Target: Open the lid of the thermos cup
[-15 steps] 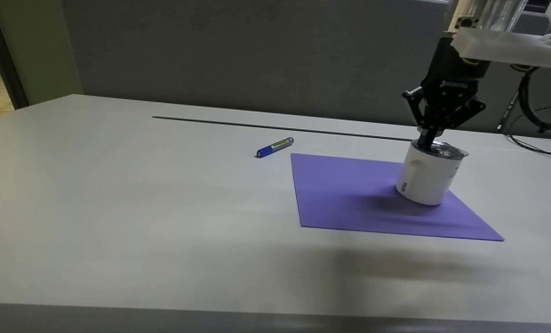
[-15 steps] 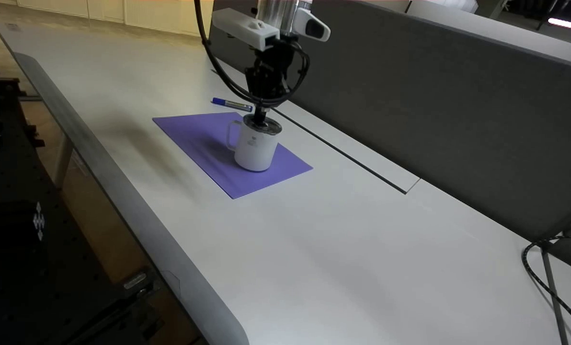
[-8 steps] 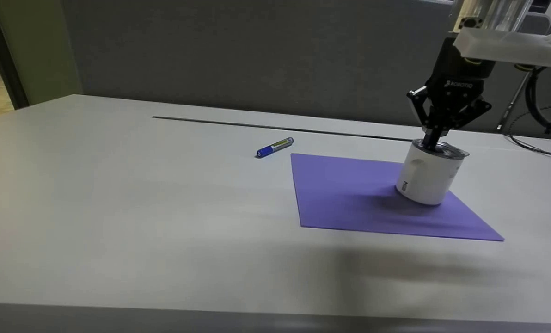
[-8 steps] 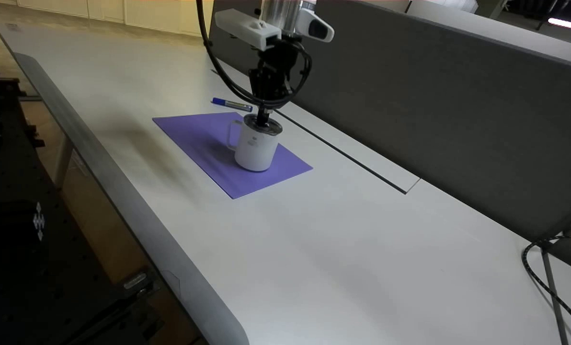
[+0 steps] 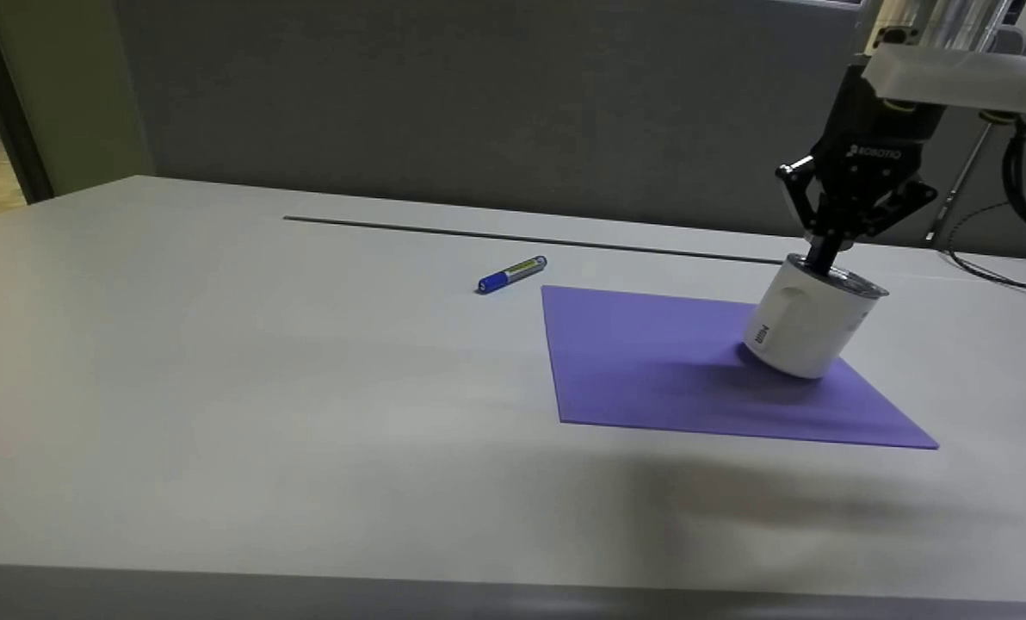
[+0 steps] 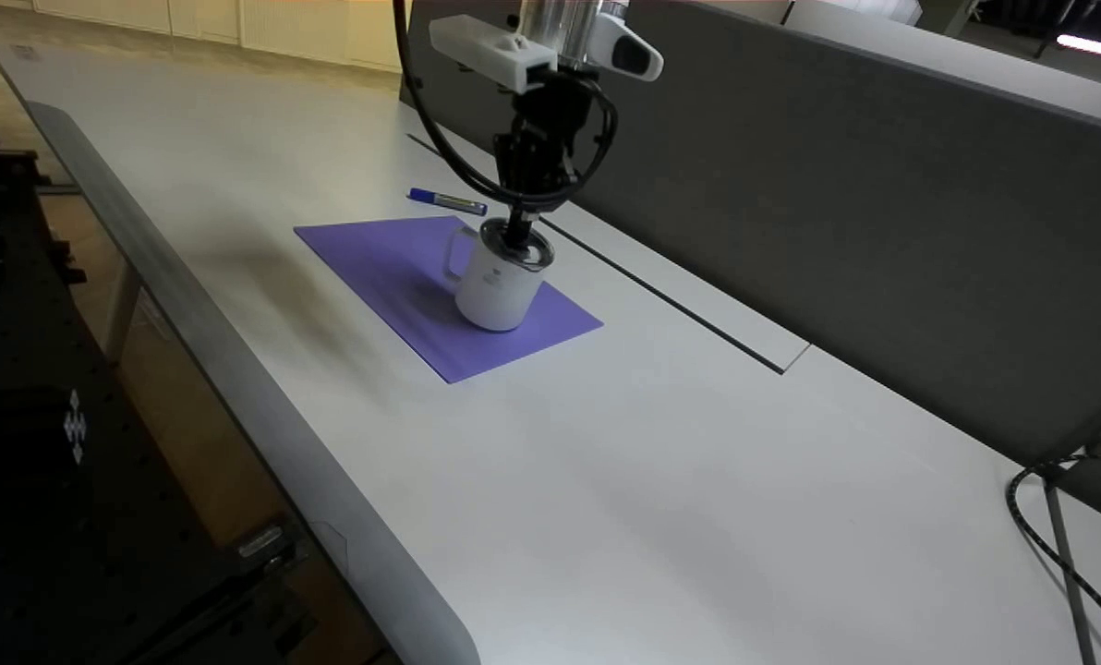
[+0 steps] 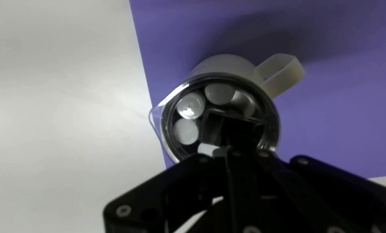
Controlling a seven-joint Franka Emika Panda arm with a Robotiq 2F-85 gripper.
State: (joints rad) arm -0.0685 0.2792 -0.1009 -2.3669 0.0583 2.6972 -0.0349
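The white thermos cup (image 5: 806, 323) stands on the purple sheet, tilted to the right in both exterior views (image 6: 497, 294). Its base seems partly raised. In the wrist view the cup (image 7: 223, 64) shows its wall and handle at the upper right. The lid (image 5: 857, 282) is on the cup, with a clear spout at its left edge in the wrist view (image 7: 169, 119). Pale round shapes show within it. My gripper (image 5: 818, 263) has its fingers together, tips down at the lid's middle (image 6: 516, 235). The tips (image 7: 225, 129) are dark; whether they pinch a lid part is hidden.
The purple sheet (image 5: 642, 362) lies under the cup on the white table (image 5: 306, 413). A blue pen (image 5: 511, 274) lies beyond the sheet. A dark slot (image 5: 479, 234) runs along the table near the grey partition (image 5: 479, 103). A black cable (image 6: 1058, 554) lies at the table's far end.
My gripper has moved right and slightly up in an exterior view. The cup, nearly upright before, has tipped to the right with it. The sheet and pen have stayed put.
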